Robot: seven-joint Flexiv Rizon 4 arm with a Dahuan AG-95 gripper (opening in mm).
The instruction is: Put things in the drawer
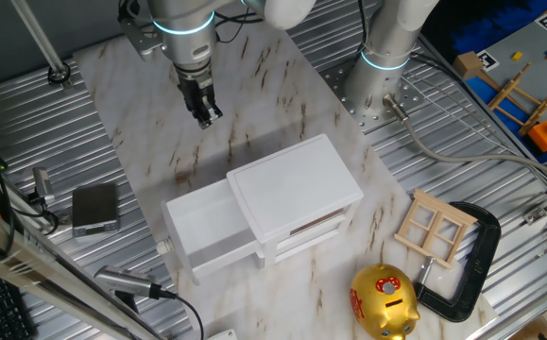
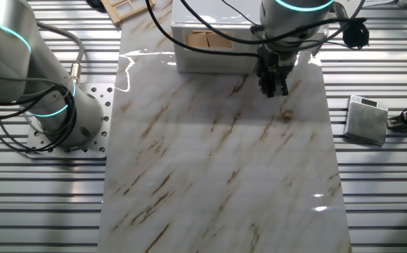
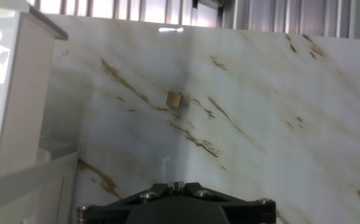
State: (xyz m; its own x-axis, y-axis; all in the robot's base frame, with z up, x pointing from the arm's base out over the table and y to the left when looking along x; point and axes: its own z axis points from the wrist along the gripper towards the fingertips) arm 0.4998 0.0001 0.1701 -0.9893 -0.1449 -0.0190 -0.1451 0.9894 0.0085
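Observation:
The white cabinet (image 1: 297, 184) stands on the marble board, with its drawer (image 1: 207, 231) pulled out to the left. In the other fixed view the drawer (image 2: 214, 60) is open at the top edge and tan pieces (image 2: 209, 40) lie inside the cabinet's side opening. My gripper (image 1: 205, 115) hangs above the board behind the drawer, with its jaws together and nothing between them. A small tan block (image 2: 286, 115) lies on the board just below my gripper (image 2: 273, 90). In the hand view the block (image 3: 174, 99) lies ahead of my gripper (image 3: 176, 185), and the cabinet (image 3: 5, 93) is at the left.
A wooden window frame (image 1: 434, 227), a golden piggy bank (image 1: 384, 300) and a black clamp (image 1: 471, 255) lie right of the cabinet. A grey box (image 1: 95, 208) sits left of the board. A second arm's base (image 1: 386, 57) stands at the back right.

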